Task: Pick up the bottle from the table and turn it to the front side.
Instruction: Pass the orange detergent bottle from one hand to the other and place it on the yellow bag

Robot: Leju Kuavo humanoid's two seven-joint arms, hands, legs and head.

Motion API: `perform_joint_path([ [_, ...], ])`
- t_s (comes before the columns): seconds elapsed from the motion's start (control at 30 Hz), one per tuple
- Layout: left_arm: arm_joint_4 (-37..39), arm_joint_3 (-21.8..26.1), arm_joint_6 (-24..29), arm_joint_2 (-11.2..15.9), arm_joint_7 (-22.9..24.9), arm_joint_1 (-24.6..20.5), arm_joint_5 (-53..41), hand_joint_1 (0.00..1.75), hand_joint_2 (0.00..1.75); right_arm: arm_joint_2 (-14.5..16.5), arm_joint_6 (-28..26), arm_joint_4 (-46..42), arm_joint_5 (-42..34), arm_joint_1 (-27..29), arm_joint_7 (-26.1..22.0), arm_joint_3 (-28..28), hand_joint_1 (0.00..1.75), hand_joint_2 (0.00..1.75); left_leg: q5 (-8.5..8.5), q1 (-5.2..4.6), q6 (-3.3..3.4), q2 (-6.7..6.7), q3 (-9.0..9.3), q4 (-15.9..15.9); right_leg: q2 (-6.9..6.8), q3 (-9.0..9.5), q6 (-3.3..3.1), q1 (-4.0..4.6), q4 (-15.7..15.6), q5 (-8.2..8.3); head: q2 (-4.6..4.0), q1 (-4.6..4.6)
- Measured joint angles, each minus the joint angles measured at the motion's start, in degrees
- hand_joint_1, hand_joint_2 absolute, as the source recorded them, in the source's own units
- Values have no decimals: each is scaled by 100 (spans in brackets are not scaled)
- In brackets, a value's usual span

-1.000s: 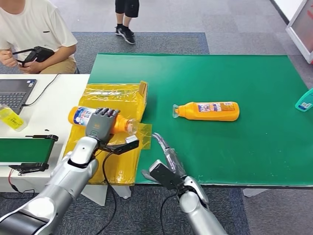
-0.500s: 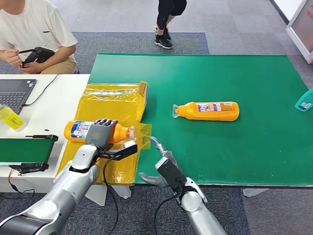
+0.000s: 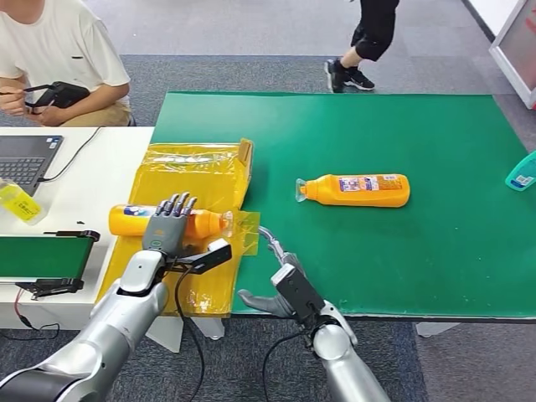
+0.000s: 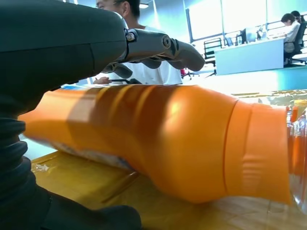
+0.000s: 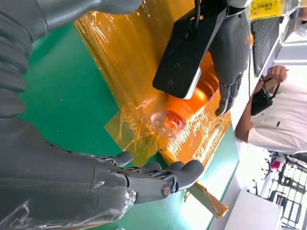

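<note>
Left hand (image 3: 167, 224) released, fingers now spread over bottle (image 3: 132, 220) | bottle lowered onto yellow bag (image 3: 189, 172) | right hand (image 3: 278, 264) open

Silver arms, grey hands left (image 3: 168, 230) and right (image 3: 273, 276) with dark fingers (image 4: 170, 48), black wrist camera blocks, black cables.

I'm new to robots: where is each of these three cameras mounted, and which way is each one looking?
Head view: high on the robot, looking forward and down at the green table; both silver arms rise from below, with the left hand and right hand.
Left wrist view: behind the left hand, close on the orange bottle lying on yellow film; its fingers arch above it.
Right wrist view: behind the right hand, looking across at the left hand.
Shared: all three show that orange bottle.
</note>
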Motion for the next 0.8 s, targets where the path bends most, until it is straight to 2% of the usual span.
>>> perform_joint_path([
  [0.57,17,249,22,-14,-301,-11,49,0,175,-38,-34,-65,-5,13,8,-55,0,175,0,0,0,0,1,0,0,2,0,0,0,0,0,-1],
  [0.8,-272,317,8,-53,-760,183,427,0,175,-42,-110,-91,-4,28,8,-155,0,175,0,0,0,0,1,0,0,0,0,0,0,0,0,-1],
])
